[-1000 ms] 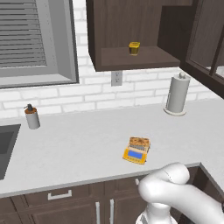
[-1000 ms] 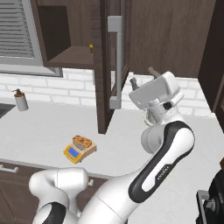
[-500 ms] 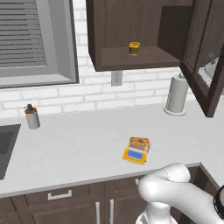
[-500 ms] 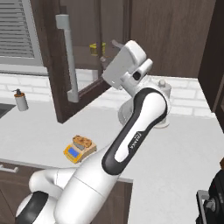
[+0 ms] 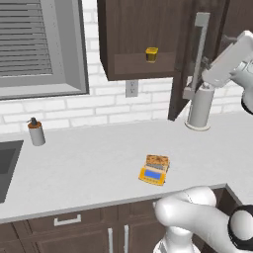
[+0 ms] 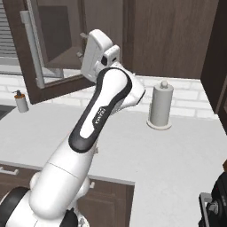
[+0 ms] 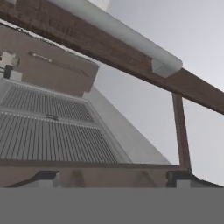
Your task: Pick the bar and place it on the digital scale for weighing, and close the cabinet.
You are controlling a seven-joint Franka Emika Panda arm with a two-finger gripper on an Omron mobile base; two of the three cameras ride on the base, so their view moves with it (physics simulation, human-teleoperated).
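The tan speckled bar (image 5: 157, 160) lies on the far part of the orange-yellow digital scale (image 5: 151, 175), which sits on the counter. The dark brown cabinet (image 5: 133, 66) is part open, its glass-panelled door (image 5: 184, 74) swung most of the way toward the opening. The door's silver handle (image 5: 200, 49) faces the room. My gripper (image 5: 189, 92) is open, at the door's glass panel toward the hinge side, away from the handle (image 7: 118, 33). In the hand view the two fingertips (image 7: 43, 176) stand wide apart with nothing between them. From the right base view my gripper (image 6: 82, 44) sits against the door (image 6: 57, 48).
A small yellow jar (image 5: 151, 54) stands on the cabinet's shelf. A paper towel roll (image 5: 199, 106) stands on the counter below the door. A soap bottle (image 5: 35, 132) and a sink (image 5: 6, 168) are at the left. Window blinds (image 5: 29, 44) hang above them.
The cabinet door has swung leftward toward the opening, with my hand moving along behind it. The bar and the scale have not moved.
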